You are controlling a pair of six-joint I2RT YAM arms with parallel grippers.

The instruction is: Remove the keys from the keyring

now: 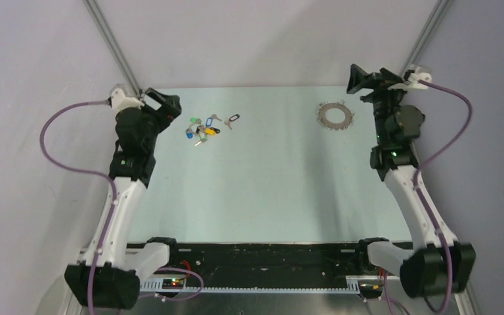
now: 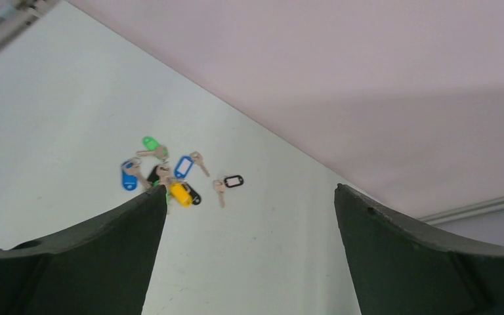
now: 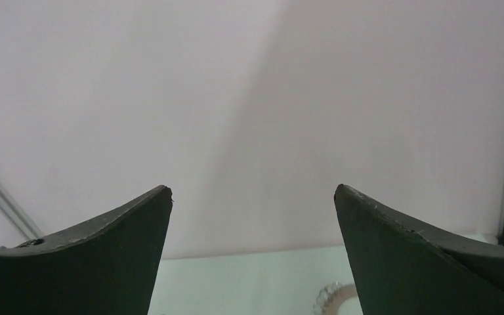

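Observation:
The keyring is a brown ring lying flat at the far right of the table, with small empty clips forming a spiky fringe round it. Only its edge shows at the bottom of the right wrist view. My right gripper hangs in the air just right of it, open and holding nothing. My left gripper is at the far left, open and empty. It is raised beside a scatter of loose keys with coloured tags.
A single key with a black loop lies just right of the tagged keys. Pale walls close the table at the back and sides, with metal rails in the far corners.

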